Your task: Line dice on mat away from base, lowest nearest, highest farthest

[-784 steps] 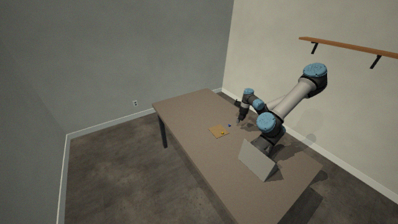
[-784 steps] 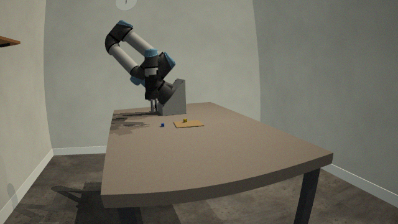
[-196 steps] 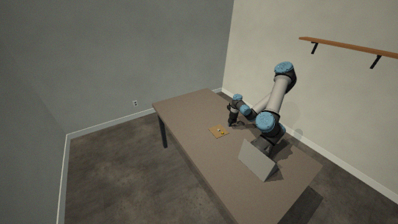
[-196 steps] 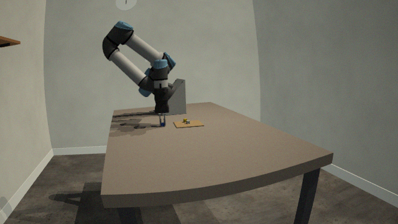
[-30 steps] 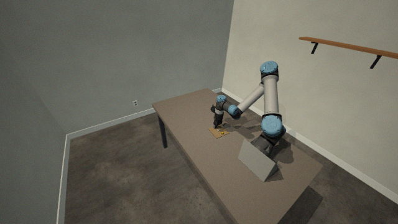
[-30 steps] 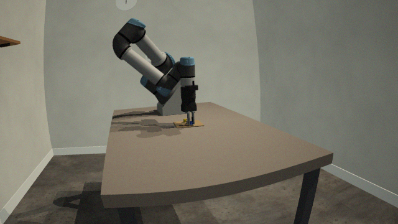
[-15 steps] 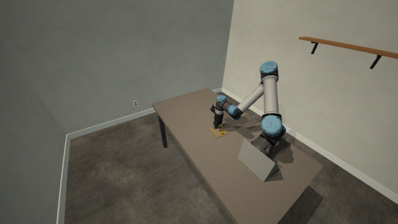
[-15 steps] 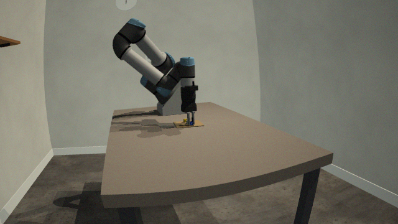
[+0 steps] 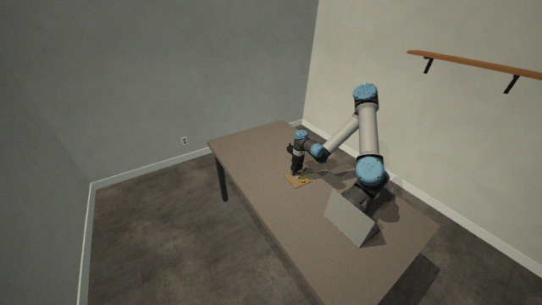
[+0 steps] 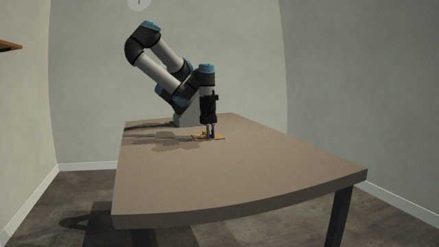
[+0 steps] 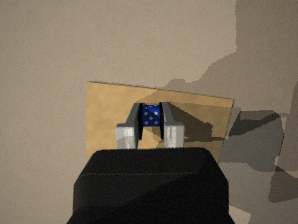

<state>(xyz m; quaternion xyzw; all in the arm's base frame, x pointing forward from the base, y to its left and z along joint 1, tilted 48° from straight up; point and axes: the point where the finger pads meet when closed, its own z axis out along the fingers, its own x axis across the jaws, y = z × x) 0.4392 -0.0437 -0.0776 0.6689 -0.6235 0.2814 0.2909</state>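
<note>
The blue die with pale pips [image 10: 211,136] [image 11: 151,116] sits between the two fingertips of the black two-finger hand [image 9: 293,173] [image 10: 210,137] [image 11: 151,113], which is about a third open, its dark pads closed against opposite sides of the die. The hand points down over the thin, tan, four-sided mat [image 9: 296,184] [image 10: 219,138] [image 11: 105,120], and the blue die is down at the mat's level, over its part farther from the robot's base; whether its underside touches the mat cannot be told. The small yellow die [image 9: 303,180] [image 10: 204,132] rests on the mat on the side toward the base, and a small whitish die [image 9: 297,177] lies on the mat between the yellow die and the fingertips. In the top view the three places run roughly in a row, yellow nearest the base and blue farthest, but the numbers on the yellow and whitish dice are too small to read. The mat lies flat on the brown table [image 9: 262,169] [image 10: 206,171] [image 11: 40,75], with shadow over part of it in the wrist view. The grey-and-black arm with light blue joint caps [image 9: 368,131] [image 10: 158,73] bends high above the table and reaches down to the mat, and the light grey wedge-shaped mount [image 9: 349,220] [image 10: 188,118] stands on the table at its base, well apart from the mat.

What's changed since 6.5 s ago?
The blue die went from the table onto the mat, with the gripper; fingers flank it, release unclear. Mat, yellow die and white die look unmoved.
</note>
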